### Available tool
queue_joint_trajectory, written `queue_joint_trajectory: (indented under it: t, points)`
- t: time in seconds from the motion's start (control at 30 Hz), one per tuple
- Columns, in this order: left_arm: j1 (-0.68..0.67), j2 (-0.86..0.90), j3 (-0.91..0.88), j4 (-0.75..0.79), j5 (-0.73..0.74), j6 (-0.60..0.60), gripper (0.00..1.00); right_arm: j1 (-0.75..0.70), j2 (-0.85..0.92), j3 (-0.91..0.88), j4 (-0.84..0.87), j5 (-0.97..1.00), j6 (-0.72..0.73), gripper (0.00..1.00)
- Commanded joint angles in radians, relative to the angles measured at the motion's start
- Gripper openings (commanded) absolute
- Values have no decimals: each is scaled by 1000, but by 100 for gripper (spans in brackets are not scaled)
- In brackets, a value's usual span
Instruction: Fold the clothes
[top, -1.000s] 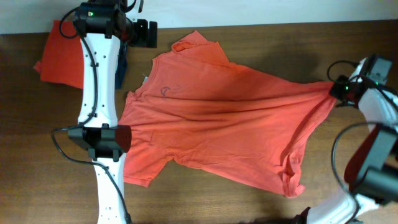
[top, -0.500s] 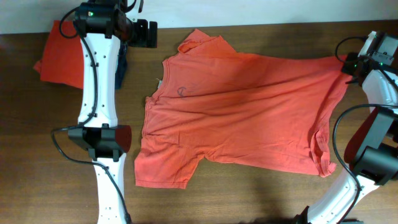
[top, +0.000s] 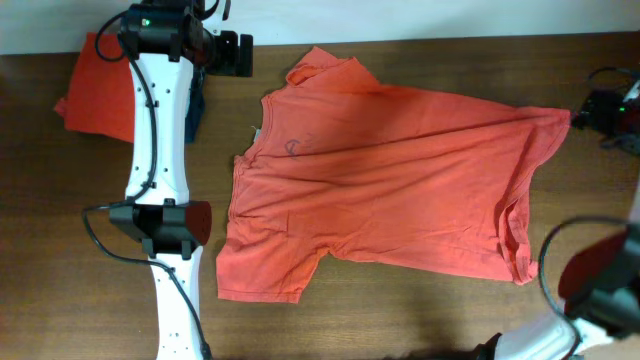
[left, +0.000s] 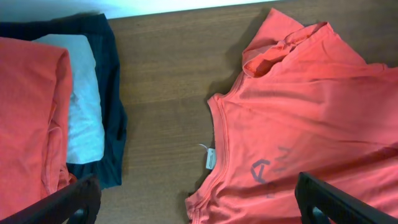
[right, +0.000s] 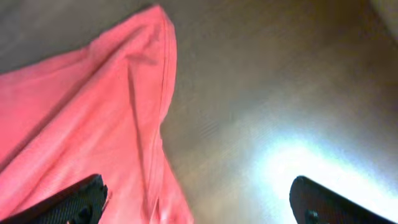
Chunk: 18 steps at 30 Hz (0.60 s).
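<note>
Here, coral T-shirt (top: 390, 180) spread across table (top: 400, 325)

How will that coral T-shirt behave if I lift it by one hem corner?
Probably floppy: the T-shirt lies limp and creased, its hem bunched. It looks thin and light, so a one-corner lift would likely drape and drag across the table.

Coral-red T-shirt (top: 390, 180) lies spread flat, unfolded — printed face up — on table.
</note>
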Motion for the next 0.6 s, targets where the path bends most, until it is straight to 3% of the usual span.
queue_joint_trajectory:
  t: [0.0,0.17,0.3,0.4,0.57]
  points:
    - [6,-10,5,-1,8,-6,99,2,-134,24,-134,14,110,99]
    - [6,-10,5,-1,8,-6,99,3,-186,14,-359,10,161,99]
    - [6,-10,5,-1,8,-6,99,4,-185,-95,-417,-24,149,99]
    - [6,-10,5,-1,8,-6,99,29,-185,-243,-381,-70,69,97]
    - [6,-9,5,-1,8,-6,99,129,-185,-517,-173,-136,-56,92]
